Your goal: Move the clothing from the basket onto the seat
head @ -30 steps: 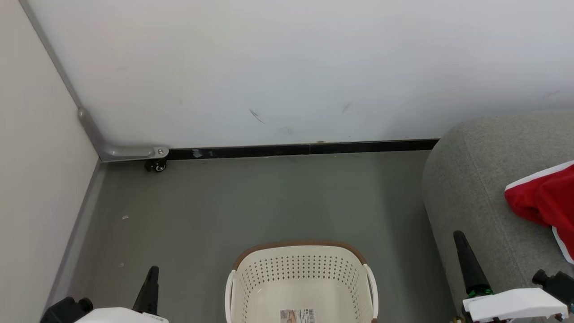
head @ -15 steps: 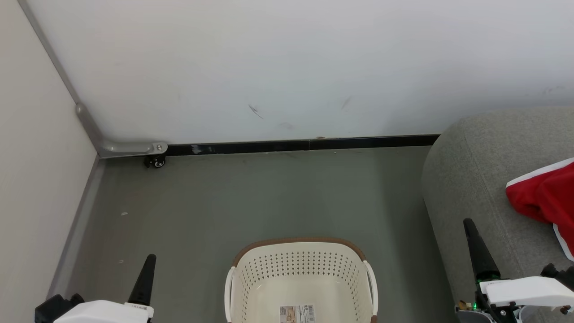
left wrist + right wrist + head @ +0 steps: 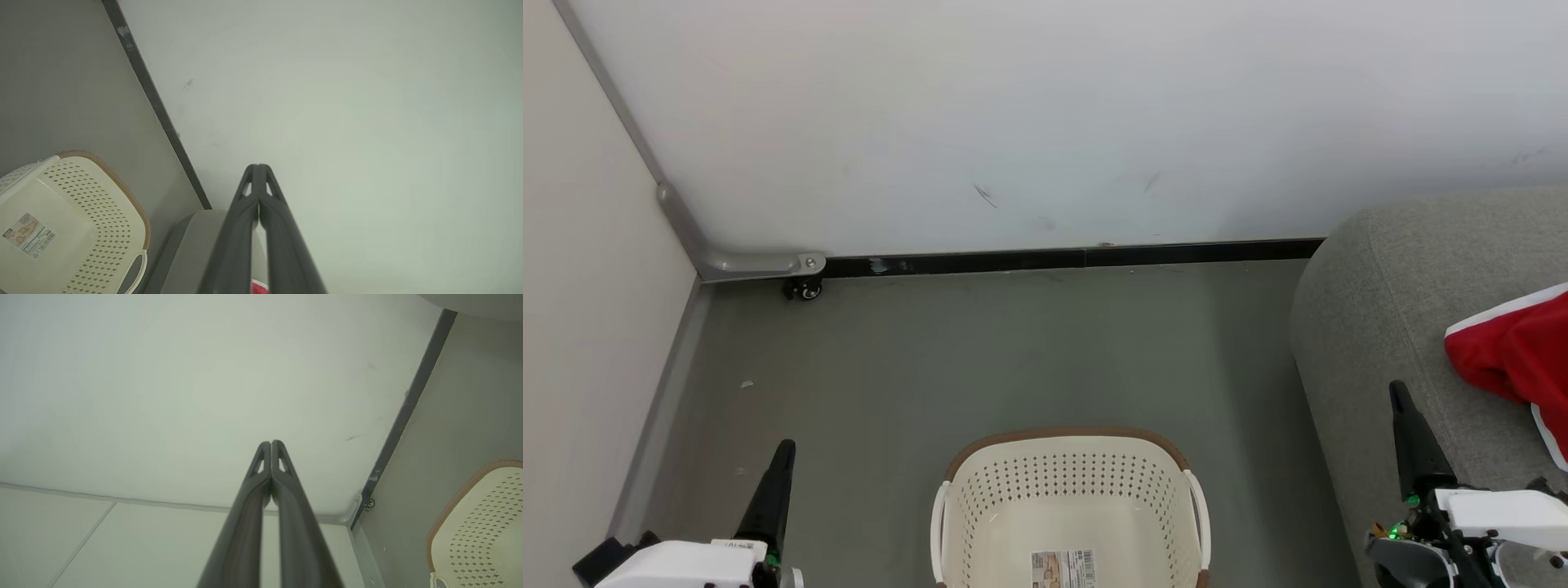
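The cream perforated basket with a brown rim stands on the floor at the bottom centre, holding no clothing; only its label sticker lies on its bottom. Red clothing with white trim lies on the light-grey seat at the right edge. My left gripper is shut at the lower left, left of the basket. My right gripper is shut at the lower right, over the seat's front. In the left wrist view the basket is at lower left, and the gripper has its fingertips pressed together. The right wrist view shows the right gripper shut and the basket.
A white wall with a black baseboard closes the back. A cream side wall stands at the left. A small caster wheel sits under a grey metal corner bracket. Grey floor lies between basket and wall.
The head camera has tilted, so the scene sits slightly higher in the picture. Both grippers' fingertips have risen in the view, the right one drifting right. Basket and clothing stay put.
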You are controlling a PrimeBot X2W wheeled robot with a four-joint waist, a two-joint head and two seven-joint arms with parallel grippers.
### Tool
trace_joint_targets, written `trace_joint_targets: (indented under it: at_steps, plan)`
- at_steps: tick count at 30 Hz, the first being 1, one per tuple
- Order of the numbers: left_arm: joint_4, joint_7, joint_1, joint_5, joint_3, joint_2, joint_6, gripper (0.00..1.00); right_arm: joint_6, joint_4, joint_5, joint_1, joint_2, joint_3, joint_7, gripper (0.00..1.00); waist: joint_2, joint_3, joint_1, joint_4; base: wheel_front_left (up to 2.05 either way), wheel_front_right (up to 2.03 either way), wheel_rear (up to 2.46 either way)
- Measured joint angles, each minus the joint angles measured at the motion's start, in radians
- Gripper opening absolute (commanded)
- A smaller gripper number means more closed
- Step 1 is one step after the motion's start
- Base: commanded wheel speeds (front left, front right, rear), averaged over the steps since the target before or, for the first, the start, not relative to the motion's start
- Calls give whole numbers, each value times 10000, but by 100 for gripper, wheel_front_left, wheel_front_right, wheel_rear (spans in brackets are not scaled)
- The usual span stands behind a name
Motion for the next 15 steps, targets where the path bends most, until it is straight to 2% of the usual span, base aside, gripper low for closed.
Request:
trace_joint_targets:
  at_steps: [8,15]
  plan:
    - [102,253,-207,-1099,337,-132,-430,0,0,98,1164,-196,-73,-161,58,0,0,53,0,-9,0,0,0]
    - [182,291,-221,-1187,397,-184,-512,0,0,132,1317,-209,-109,-201,65,0,0,54,-1,-10,0,0,0]
